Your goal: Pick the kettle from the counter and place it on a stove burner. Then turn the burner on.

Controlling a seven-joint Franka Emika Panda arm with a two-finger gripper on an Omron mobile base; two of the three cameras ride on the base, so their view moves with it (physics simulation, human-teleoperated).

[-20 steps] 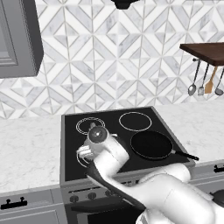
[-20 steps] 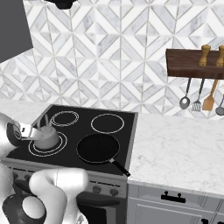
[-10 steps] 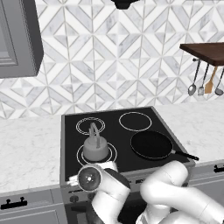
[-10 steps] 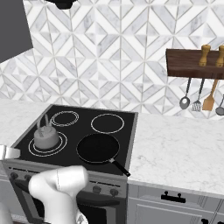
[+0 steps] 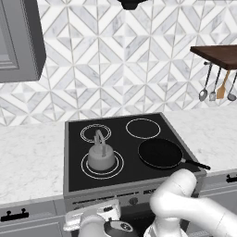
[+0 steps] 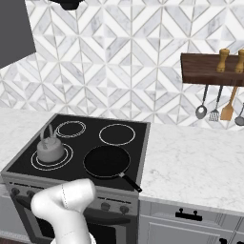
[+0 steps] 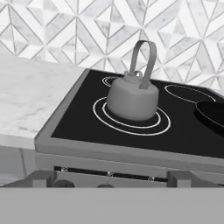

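Kettle (image 7: 132, 99) upright on the front-left stove burner (image 7: 131, 120).
My tool (image 7: 111, 179) hangs low before the stove front, fingers apart, empty; the right base view alone shows the pepper mills (image 6: 222, 60).

Front edge of the cooktop (image 5: 74, 185): open, approach clear.
Front-left burner (image 7: 131, 124): occupied by the kettle (image 7: 132, 99), tall handle upright.
Front-right: frying pan (image 5: 160, 153), handle over the front-right corner.
Rear burners: bare.
Worktop (image 6: 200, 164) on both sides: bare.
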